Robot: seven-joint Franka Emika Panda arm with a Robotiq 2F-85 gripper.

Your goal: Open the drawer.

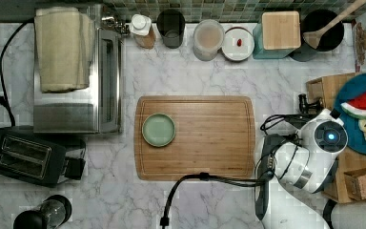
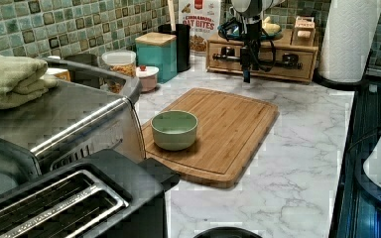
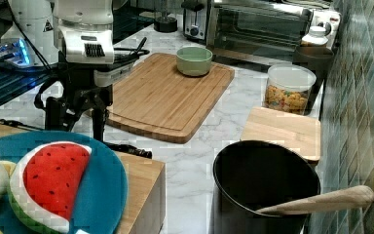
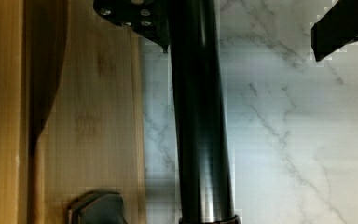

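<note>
Drawer: We see the light wooden drawer (image 2: pixel 270 61) set in a small wooden cabinet (image 2: pixel 263 47) at the far end of the left view, against the tiled wall; its front looks flush with the cabinet.
Handle: A long black bar handle (image 4: pixel 198 112) runs across the drawer front, standing off the wood above the marble.
Gripper: The gripper (image 2: pixel 247 62) hangs fingers-down right in front of the drawer.
Jaws: In the wrist view we see them spread, one black finger (image 4: pixel 133 16) by the wood and the other (image 4: pixel 342 25) out over the marble, with the handle between them and not pinched.
Counter: A white marble counter (image 1: pixel 195 200) carries a bamboo cutting board (image 1: pixel 209 138) with a green bowl (image 1: pixel 158 129) on it, well apart from the drawer.
</note>
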